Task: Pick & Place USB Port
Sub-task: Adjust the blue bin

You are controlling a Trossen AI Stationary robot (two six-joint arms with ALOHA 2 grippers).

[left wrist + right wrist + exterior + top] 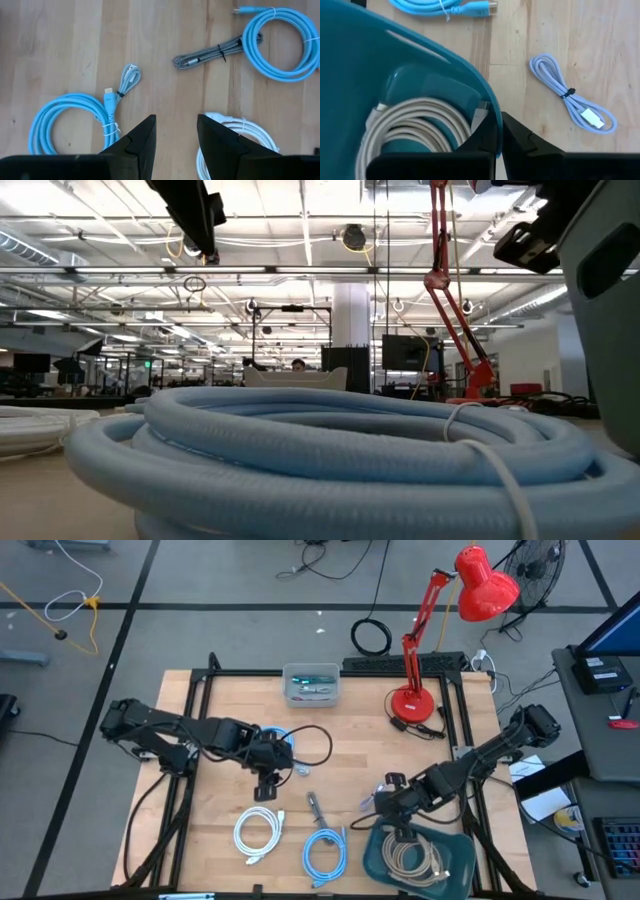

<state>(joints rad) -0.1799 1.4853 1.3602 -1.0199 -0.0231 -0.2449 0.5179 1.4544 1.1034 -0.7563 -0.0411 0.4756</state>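
Right gripper sits at the far rim of the teal tray, front right of the table. In its wrist view the two fingers are pressed together with the tray's wall right against them; whether the rim is pinched between the tips or only beside them cannot be told. A beige cable coil already lies inside the tray.

Left gripper hovers near table centre, fingers parted a moderate way and holding nothing, wood showing between them. Below it lie a blue cable with a small pale cable touching its plug end, a braided grey cable, a second blue coil and a white coil.

Task items: loose cables are spread across the front half of the table; one small white bundled cable lies on bare wood just beside the tray (probably the nearest candidate).

Risks, as judgement:
- If the right fingers do clamp the tray wall, any lift or pull would drag or tip the tray and could spill the beige coil.
- Left fingers coming straight down could land between the white coil and the blue cable, or snag both, since the two lie near each other.
- The pale cable's touch with the blue plug means lifting one could tug the other.
- Both arms heading for the tray at once could collide over the front of the table.
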